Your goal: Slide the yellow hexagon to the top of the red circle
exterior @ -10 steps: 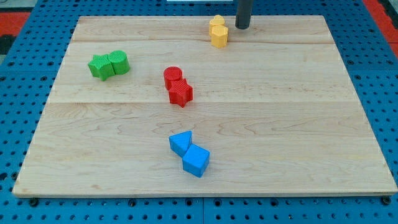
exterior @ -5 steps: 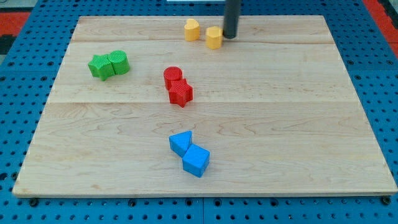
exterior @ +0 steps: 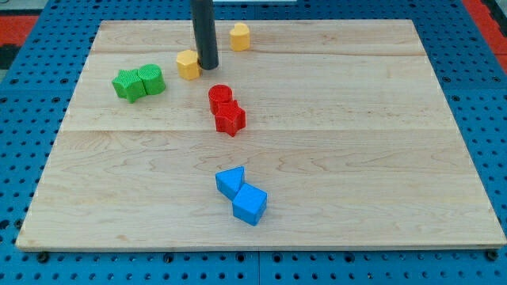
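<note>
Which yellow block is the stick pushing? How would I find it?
Start at the wooden board and look near the view's top, left of the middle, for the dark rod. My tip sits against the view's right side of the yellow hexagon, up and left of the red circle. The other yellow block stands alone, farther up and right, with nothing touching it.

Straight dark grey rod (exterior: 204, 32), smooth, unmarked
</note>
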Tool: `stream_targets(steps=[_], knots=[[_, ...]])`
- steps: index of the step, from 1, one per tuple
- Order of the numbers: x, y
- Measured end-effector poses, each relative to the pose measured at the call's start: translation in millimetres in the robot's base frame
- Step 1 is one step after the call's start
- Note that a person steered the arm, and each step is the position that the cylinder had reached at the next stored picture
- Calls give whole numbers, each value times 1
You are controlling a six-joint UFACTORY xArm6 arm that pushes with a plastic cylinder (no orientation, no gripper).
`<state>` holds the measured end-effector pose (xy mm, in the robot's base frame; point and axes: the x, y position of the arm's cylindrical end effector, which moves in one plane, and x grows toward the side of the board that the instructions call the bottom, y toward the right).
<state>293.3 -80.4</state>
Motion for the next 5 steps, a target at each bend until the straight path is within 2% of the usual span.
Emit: stream_targets(steps=[1,2,3,4,5], knots=[[-28,-29],[-39,-100],[-5,-76],[-5,-19],[3,13]])
